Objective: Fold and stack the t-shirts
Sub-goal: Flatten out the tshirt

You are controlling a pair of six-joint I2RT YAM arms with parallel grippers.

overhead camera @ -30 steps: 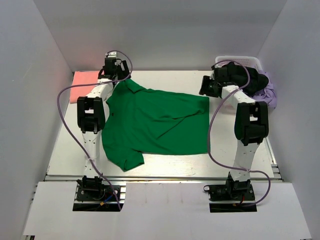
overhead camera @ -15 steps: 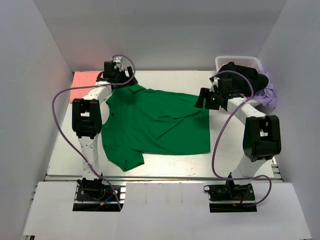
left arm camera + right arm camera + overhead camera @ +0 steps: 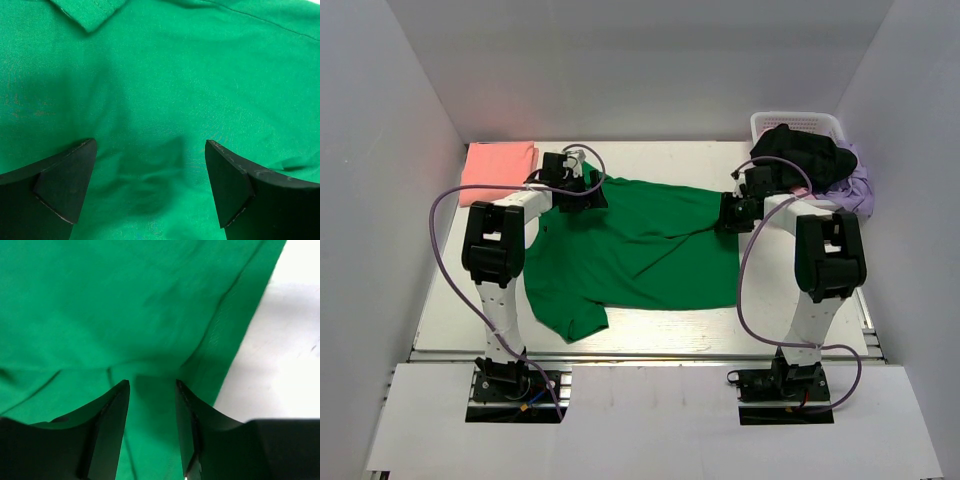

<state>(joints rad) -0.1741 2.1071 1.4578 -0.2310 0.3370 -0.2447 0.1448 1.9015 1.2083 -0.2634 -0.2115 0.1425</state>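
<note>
One garment is laid out to fold: the green t-shirt (image 3: 630,250) lies spread flat on the table (image 3: 450,300). Right beside its far left corner, the salmon-pink t-shirt (image 3: 500,165) sits as a neat folded pad. The left gripper (image 3: 150,185) hung past the green shirt's far left edge a second ago. It now hovers low over the cloth just below the collar (image 3: 87,12), jaws spread wide and holding nothing. At the shirt's far right corner is the right gripper (image 3: 152,390), come in from the side of the basket (image 3: 800,122) on the shirt's right. It presses down near the hem, jaws narrowly apart astride a crease, with no cloth visibly pinched. With a claw at each far corner, a two-handed pick for this shirt's first fold looks about to start
</note>
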